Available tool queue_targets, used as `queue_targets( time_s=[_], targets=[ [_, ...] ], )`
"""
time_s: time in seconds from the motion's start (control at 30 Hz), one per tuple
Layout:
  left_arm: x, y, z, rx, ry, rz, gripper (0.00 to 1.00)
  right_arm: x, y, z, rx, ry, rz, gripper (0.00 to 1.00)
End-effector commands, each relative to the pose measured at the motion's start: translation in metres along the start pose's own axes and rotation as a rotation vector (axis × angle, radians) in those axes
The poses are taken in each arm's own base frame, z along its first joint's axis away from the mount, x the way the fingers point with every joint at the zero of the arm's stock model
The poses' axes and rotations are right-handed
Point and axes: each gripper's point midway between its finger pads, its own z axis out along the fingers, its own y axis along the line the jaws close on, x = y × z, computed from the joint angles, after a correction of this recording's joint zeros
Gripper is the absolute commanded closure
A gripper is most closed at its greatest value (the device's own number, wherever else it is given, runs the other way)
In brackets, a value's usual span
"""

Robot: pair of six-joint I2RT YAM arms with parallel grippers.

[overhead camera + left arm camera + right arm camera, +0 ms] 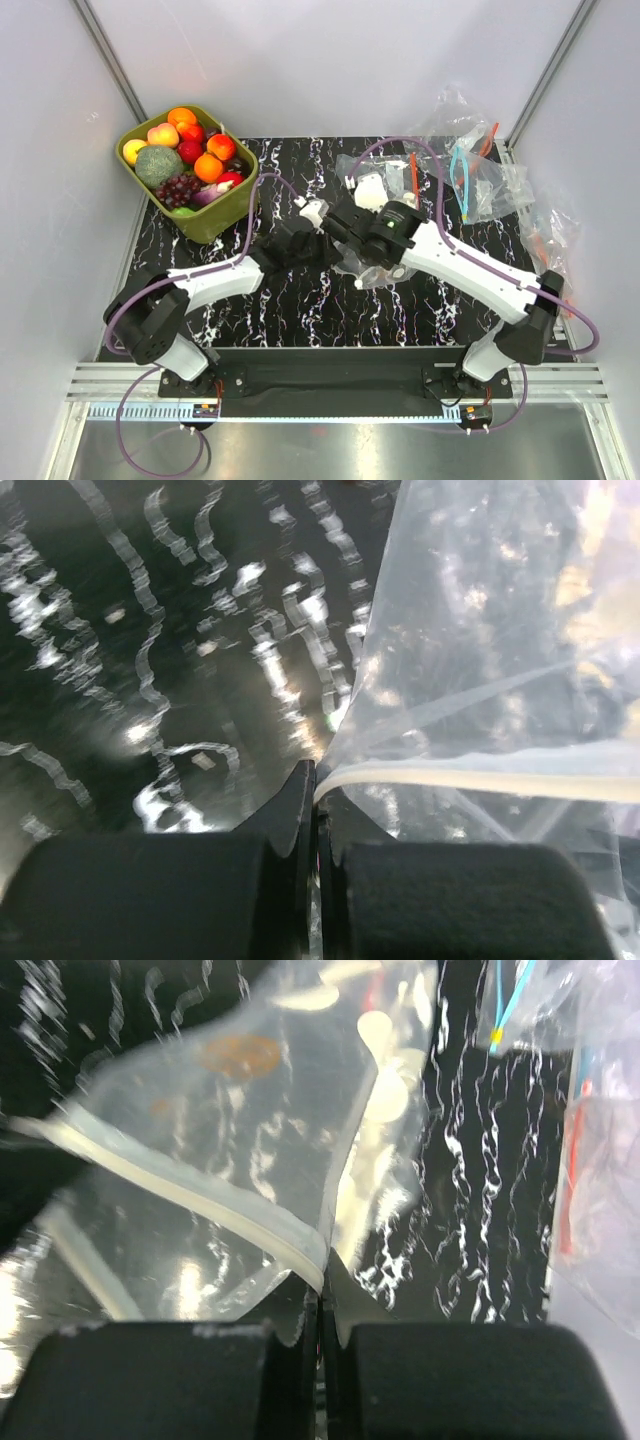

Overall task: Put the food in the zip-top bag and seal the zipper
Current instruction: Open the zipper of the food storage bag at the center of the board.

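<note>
The dotted zip-top bag is held up by its zipper over the middle of the table between both arms. My left gripper is shut on one end of its pale zipper, with the clear bag spreading to the right of the jaws. My right gripper is shut on the zipper at another spot. The bag with white dots stretches away from it. An orange-brown blur shows through the plastic. The food is heaped in the olive-green tub at the back left.
A pile of clear undotted bags with blue and orange strips lies at the back right, and also shows in the right wrist view. The black marbled table is fenced by white walls on three sides.
</note>
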Motion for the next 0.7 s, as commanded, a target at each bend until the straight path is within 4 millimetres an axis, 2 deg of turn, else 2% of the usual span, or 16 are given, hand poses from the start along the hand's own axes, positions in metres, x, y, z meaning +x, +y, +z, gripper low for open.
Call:
queue_targets(
  time_s=[0.0, 0.13, 0.27, 0.4, 0.47, 0.5, 0.53, 0.6, 0.67],
  targets=[
    [-0.01, 0.023, 0.001, -0.127, -0.031, 0.025, 1.0, 0.031, -0.003, 0.017, 0.018, 0.139, -0.105, 1.0],
    [-0.012, 0.051, 0.0, -0.265, -0.055, 0.053, 0.98, 0.039, 0.011, 0.025, -0.027, 0.17, -0.109, 1.0],
    [-0.01, 0.062, -0.002, -0.308, -0.059, 0.073, 0.81, 0.038, 0.01, 0.029, -0.022, 0.191, -0.125, 1.0],
    [-0.016, 0.059, -0.004, -0.306, -0.072, 0.087, 0.58, 0.036, 0.014, 0.036, -0.042, 0.204, -0.132, 1.0],
    [-0.023, 0.052, -0.01, -0.283, -0.1, 0.088, 0.4, 0.035, 0.016, 0.041, -0.053, 0.204, -0.126, 1.0],
    [-0.026, 0.046, -0.012, -0.259, -0.111, 0.091, 0.33, 0.033, 0.024, 0.044, -0.086, 0.201, -0.115, 1.0],
    [-0.023, 0.045, -0.016, -0.239, -0.11, 0.094, 0.23, 0.035, 0.026, 0.047, -0.103, 0.208, -0.118, 1.0],
    [-0.033, 0.027, -0.024, -0.164, -0.142, 0.095, 0.2, 0.032, 0.03, 0.049, -0.131, 0.199, -0.111, 1.0],
    [-0.034, 0.02, -0.03, -0.136, -0.145, 0.083, 0.16, 0.031, 0.029, 0.053, -0.132, 0.202, -0.113, 1.0]
  ],
)
